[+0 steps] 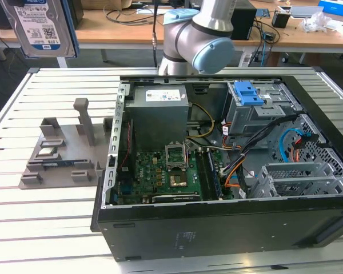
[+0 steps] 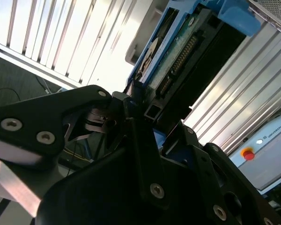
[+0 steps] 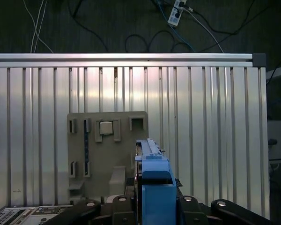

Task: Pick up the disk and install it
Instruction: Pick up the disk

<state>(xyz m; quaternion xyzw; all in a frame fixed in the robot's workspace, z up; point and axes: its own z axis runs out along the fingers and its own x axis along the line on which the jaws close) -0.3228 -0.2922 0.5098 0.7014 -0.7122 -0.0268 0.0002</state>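
Observation:
The disk [image 1: 43,25], silver with a white-and-blue label and blue rails, hangs high above the table at the exterior view's left. In the second wrist view my gripper [image 2: 143,110] is shut on the disk [image 2: 178,51], its green circuit-board side and blue rail showing past the black fingers [image 2: 79,108]. In the first wrist view the disk [image 3: 152,180] stands edge-on between the fingers, above the slatted table. The open computer case [image 1: 217,228] lies at the exterior view's right, with its grey drive cage [image 1: 263,111] and blue latch [image 1: 248,93] at the back.
A grey holder [image 1: 63,148] with upright posts sits on the slatted table [image 1: 40,228] beside the case; it is also in the first wrist view [image 3: 107,140]. The arm's elbow [image 1: 197,37] stands behind the case. Cables run inside the case.

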